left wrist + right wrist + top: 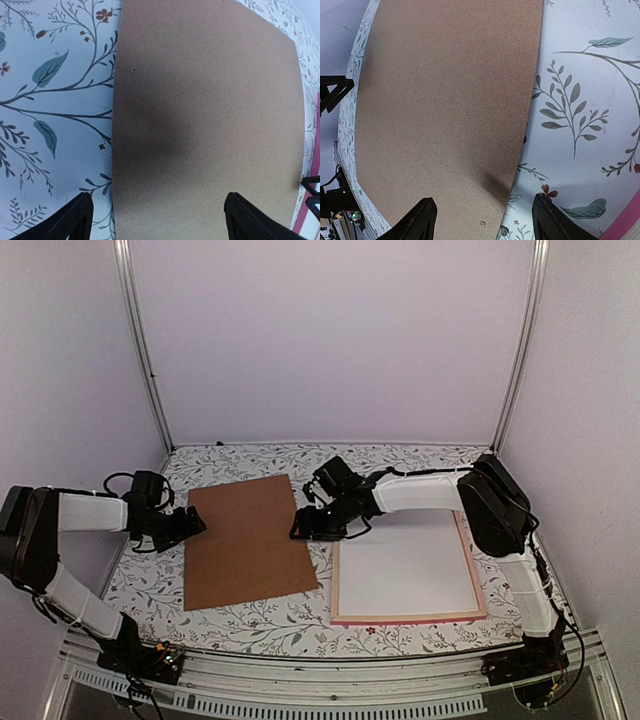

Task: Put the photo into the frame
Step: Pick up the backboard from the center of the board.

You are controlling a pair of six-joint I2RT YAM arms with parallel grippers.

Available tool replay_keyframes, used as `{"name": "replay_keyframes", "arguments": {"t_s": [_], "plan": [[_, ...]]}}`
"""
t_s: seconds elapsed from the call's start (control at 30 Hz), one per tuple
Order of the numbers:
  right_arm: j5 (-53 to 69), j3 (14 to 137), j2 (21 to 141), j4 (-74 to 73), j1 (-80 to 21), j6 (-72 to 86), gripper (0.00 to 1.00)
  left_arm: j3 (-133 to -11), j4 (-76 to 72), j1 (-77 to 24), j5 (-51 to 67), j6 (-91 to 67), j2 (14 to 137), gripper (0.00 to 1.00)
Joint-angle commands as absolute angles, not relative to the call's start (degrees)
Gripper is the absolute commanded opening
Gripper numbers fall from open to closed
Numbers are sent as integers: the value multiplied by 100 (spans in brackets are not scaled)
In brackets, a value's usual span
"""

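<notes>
The frame [408, 619] lies flat on the right side of the bench [400, 462], with a white sheet [405, 568] filling it. I cannot tell whether that sheet is the photo. A brown board [248, 540] lies flat just left of the frame.

My right hand [300, 530] is spread and straddles the board's right edge, one finger over the board and one over the bench. My left hand [192, 525] is spread and straddles the board's left edge in the same way. I cannot tell whether either hand touches the board.
</notes>
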State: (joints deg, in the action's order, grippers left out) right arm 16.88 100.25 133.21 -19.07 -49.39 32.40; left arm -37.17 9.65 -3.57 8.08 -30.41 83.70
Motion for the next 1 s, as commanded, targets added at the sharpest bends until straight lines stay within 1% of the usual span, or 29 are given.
{"name": "replay_keyframes", "arguments": {"t_s": [0.0,0.23,0.43,0.63,0.8,0.97], "plan": [[1835,10142,13527,-1887,-4927,3429,68,-3527,644,-290,984,-3084,8472,93],[1976,10134,13535,-1785,-4957,3536,68,-3340,400,-281,1129,-3136,8641,91],[2092,10009,13561,-1647,-4980,3648,68,-3188,148,-273,1594,-3243,8656,86],[2182,9809,13553,-1415,-5001,3809,67,-3057,-238,-272,2117,-3380,8161,84],[2205,9694,13510,-1343,-5002,3857,67,-3046,-622,-272,2866,-3572,7730,82],[2221,9547,13433,-1279,-5001,3867,67,-3061,-959,-272,3248,-3754,7157,80]]}}
